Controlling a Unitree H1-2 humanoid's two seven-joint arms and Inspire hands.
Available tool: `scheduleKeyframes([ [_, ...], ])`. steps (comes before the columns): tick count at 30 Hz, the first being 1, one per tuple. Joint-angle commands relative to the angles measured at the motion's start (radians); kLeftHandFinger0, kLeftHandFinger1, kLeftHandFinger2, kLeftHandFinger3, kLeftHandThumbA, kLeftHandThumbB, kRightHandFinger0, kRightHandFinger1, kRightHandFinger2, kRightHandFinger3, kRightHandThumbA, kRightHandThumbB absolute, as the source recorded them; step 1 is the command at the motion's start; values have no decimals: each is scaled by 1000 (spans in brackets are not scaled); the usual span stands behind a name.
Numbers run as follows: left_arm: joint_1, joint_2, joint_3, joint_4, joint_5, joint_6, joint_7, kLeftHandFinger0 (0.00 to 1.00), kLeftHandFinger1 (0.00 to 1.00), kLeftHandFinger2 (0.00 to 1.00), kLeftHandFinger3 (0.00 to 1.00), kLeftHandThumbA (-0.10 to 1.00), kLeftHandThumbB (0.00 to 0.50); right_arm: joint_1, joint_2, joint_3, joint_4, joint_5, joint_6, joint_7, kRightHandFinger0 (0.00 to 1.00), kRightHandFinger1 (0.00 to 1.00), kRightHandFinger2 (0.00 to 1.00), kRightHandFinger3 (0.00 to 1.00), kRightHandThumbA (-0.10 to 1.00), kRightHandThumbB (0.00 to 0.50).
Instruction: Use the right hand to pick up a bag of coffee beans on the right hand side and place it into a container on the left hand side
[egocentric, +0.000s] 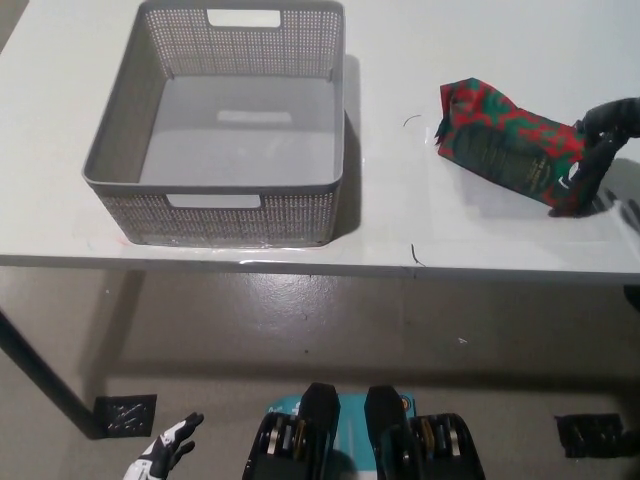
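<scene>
dark label on coffee bag (505, 148), print too small to read

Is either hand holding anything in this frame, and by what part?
The right hand sits at the right end of the coffee bag; a closed hold cannot be told. The left hand holds nothing.

Red-and-green patterned coffee bag (505, 148); grey perforated basket (228, 210); white table (420, 220); black hand (598, 150).

**Hidden and cut off**

The right hand (598, 150) enters at the right edge, its arm out of frame; it covers the right end of the coffee bag (505, 145), so its hold cannot be judged. The left hand (163, 458) is cropped by the bottom edge. The tabletop (400, 230) runs past three picture edges.
</scene>
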Motion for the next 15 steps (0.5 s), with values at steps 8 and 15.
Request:
scheduleKeyframes([
  [8,-33,29,0,-33,12,-21,-10,1000,1000,1000,1000,1000,412,34,33,-49,35,42,-59,-88,1000,1000,1000,1000,1000,460],
  [15,-42,34,-5,-47,6,-3,-17,1000,1000,1000,1000,1000,401,74,57,-139,35,111,-49,-263,1000,1000,1000,1000,744,434],
])
